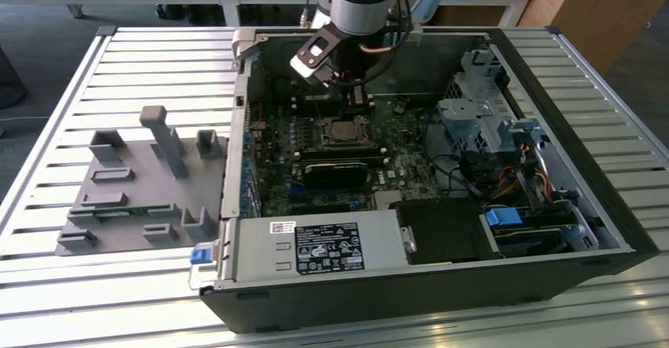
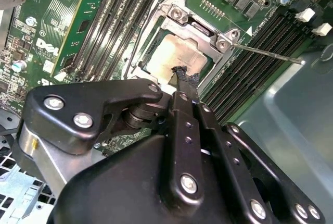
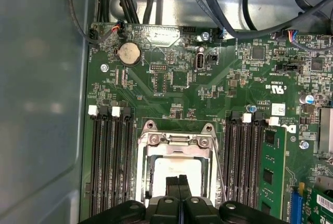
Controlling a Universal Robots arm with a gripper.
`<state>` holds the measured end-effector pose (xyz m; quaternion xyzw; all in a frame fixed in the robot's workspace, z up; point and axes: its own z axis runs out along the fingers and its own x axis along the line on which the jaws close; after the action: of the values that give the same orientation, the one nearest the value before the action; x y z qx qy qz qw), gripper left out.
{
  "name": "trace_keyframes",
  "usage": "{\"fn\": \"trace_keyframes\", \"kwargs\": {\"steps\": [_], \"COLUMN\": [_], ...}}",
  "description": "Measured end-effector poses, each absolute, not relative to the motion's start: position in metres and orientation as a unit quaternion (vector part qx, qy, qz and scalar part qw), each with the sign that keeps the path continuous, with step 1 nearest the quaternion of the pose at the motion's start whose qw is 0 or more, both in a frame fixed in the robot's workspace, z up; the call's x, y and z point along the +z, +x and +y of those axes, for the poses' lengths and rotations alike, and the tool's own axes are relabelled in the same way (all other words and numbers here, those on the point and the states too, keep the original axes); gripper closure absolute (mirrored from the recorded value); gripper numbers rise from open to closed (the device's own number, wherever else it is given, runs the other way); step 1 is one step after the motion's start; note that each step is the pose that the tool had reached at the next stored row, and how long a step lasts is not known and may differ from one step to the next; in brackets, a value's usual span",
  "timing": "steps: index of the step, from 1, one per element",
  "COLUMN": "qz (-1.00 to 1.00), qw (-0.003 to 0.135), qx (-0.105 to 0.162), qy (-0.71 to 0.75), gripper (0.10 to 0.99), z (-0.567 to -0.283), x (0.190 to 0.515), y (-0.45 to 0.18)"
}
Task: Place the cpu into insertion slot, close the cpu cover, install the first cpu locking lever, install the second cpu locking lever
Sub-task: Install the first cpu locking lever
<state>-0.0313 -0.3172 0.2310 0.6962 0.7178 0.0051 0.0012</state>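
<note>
Holds gripper (image 3: 178,178) over the cpu (image 3: 158,169), fingers (image 2: 183,83) pressed narrow together, tips near its metal face. Shows cpu seated in the insertion slot (image 1: 324,134) on the green board (image 3: 177,88), cpu cover (image 3: 177,149) lowered around it.

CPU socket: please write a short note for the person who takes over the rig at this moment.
The black gripper is shut and empty, tips at the square silver-grey cpu.
Cpu: seated under the thin silver metal cover frame, which lies flat.
Done: cpu placed, cover closed.
Left: the levers. One thin metal lever rod sticks out over the long black slots, unlatched; the other I cannot tell.
</note>
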Motion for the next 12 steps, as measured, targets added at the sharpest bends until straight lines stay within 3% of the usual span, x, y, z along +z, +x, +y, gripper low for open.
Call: {"fn": "trace_keyframes", "kwargs": {"steps": [12], "qz": [0.718], "qw": [0.001], "qx": [0.005], "qy": [0.696], "gripper": [0.980], "z": [-0.3172], "x": [0.2393], "y": [-0.0312]}}
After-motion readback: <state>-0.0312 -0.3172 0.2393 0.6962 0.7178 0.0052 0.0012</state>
